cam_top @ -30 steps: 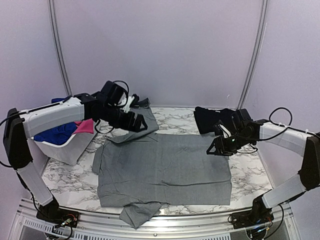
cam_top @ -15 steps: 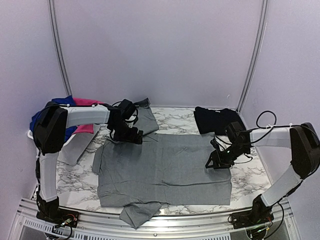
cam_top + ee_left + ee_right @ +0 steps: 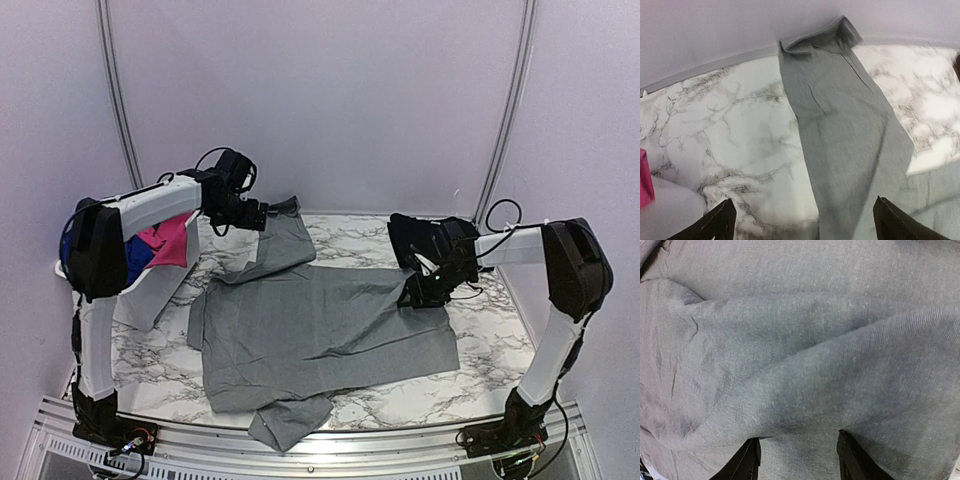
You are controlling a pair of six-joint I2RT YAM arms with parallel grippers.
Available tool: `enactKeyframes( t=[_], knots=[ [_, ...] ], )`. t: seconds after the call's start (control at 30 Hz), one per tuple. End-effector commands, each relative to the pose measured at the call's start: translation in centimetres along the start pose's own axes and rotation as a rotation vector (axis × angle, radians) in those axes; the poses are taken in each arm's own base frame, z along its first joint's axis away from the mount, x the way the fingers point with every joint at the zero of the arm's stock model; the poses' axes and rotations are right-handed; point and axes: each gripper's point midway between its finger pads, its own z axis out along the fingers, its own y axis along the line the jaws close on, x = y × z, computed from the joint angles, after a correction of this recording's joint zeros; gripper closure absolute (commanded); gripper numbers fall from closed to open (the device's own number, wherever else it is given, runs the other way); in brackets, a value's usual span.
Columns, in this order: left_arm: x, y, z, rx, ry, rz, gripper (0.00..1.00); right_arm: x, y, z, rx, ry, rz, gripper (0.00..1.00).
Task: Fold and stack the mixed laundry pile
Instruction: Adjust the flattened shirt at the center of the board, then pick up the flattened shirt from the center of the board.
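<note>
Okay, your left gripper (image 3: 804, 222) gapes empty above the grey shirt (image 3: 840, 130), sleeve running straight ahead; right gripper (image 3: 797, 459) sits on cloth, hold unclear.

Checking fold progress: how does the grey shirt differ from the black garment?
Grey shirt lies spread over the table centre; black garment sits bundled compactly at far right. The shirt covers far more table than the black garment. Right gripper is down at the shirt's right edge; the black garment is in neither gripper. Both rest on the table.
</note>
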Motion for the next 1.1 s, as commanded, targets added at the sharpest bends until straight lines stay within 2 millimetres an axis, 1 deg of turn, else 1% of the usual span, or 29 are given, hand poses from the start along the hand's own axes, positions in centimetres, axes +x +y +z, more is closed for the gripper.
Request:
enactKeyframes(
  t=[0.0, 0.03, 0.07, 0.1, 0.2, 0.23, 0.27, 0.3, 0.37, 0.4, 0.47, 0.5, 0.57, 0.63, 0.67, 0.73, 0.83, 0.9, 1.0, 1.07],
  knots=[
    [3.9, -4.9, -8.2, 0.111, 0.001, 0.205, 0.01, -1.3, 0.6, -2.5, 0.036, -0.036, -0.065, 0.48],
    [5.1, -5.8, -10.7, 0.161, -0.014, 0.225, 0.01, -1.4, 1.2, -3.5, 0.032, -0.049, -0.083, 0.48],
    [7.9, -6.5, -11.9, 0.207, 0.014, 0.248, 0.01, -1.5, 2.0, -4.3, 0.019, -0.06, -0.105, 0.48],
    [9.9, -7.0, -13.5, 0.249, 0.017, 0.262, 0.01, -1.6, 3.1, -5.5, -0.003, -0.083, -0.13, 0.48],
    [15.8, -9.2, -18.5, 0.416, 0.039, 0.294, 0.01, -1.1, 5.8, -7.6, -0.056, -0.112, -0.167, 0.48],
    [18.0, -10.5, -20.6, 0.478, 0.036, 0.336, 0.01, -0.8, 6.6, -8.0, -0.08, -0.116, -0.176, 0.47],
    [19.7, -10.7, -22.0, 0.516, 0.039, 0.354, 0.01, -0.4, 7.4, -8.4, -0.1, -0.119, -0.182, 0.47],
    [22.1, -11.8, -23.9, 0.583, 0.054, 0.39, 0.01, -0.1, 8.3, -8.8, -0.128, -0.122, -0.192, 0.47],
    [26.0, -13.2, -26.6, 0.697, 0.098, 0.424, 0.02, 0.5, 9.7, -9.2, -0.165, -0.123, -0.209, 0.47],
    [27.9, -14.0, -27.8, 0.742, 0.119, 0.455, 0.04, 0.9, 10.0, -9.2, -0.173, -0.12, -0.214, 0.47],
    [31.8, -15.2, -29.3, 0.786, 0.165, 0.547, 0.1, 1.4, 10.0, -8.8, -0.181, -0.108, -0.211, 0.47],
    [33.8, -15.6, -29.5, 0.789, 0.19, 0.604, 0.12, 1.7, 9.9, -8.6, -0.18, -0.1, -0.209, 0.47],
    [37.1, -16.2, -29.4, 0.768, 0.237, 0.711, 0.16, 2.1, 9.7, -8.2, -0.186, -0.086, -0.204, 0.47],
    [39.6, -16.9, -28.9, 0.737, 0.278, 0.802, 0.2, 2.2, 9.8, -8.1, -0.195, -0.083, -0.204, 0.47],
    [40.3, -17.2, -28.6, 0.718, 0.282, 0.837, 0.22, 2.3, 9.8, -8.2, -0.195, -0.083, -0.204, 0.48],
    [40.8, -17.6, -27.5, 0.659, 0.254, 0.891, 0.23, 2.4, 9.8, -8.4, -0.191, -0.085, -0.209, 0.47],
    [41.1, -18.4, -25.9, 0.614, 0.226, 0.947, 0.24, 2.6, 9.9, -8.7, -0.194, -0.089, -0.211, 0.47],
    [41.6, -19.0, -24.8, 0.604, 0.224, 0.985, 0.24, 2.8, 9.9, -8.9, -0.195, -0.093, -0.211, 0.47],
    [42.8, -19.0, -22.8, 0.549, 0.242, 1.048, 0.23, 3.1, 9.9, -9.1, -0.196, -0.097, -0.214, 0.47],
    [43.0, -19.0, -21.6, 0.515, 0.229, 1.063, 0.21, 3.3, 9.9, -9.1, -0.195, -0.099, -0.215, 0.47]
  ],
)
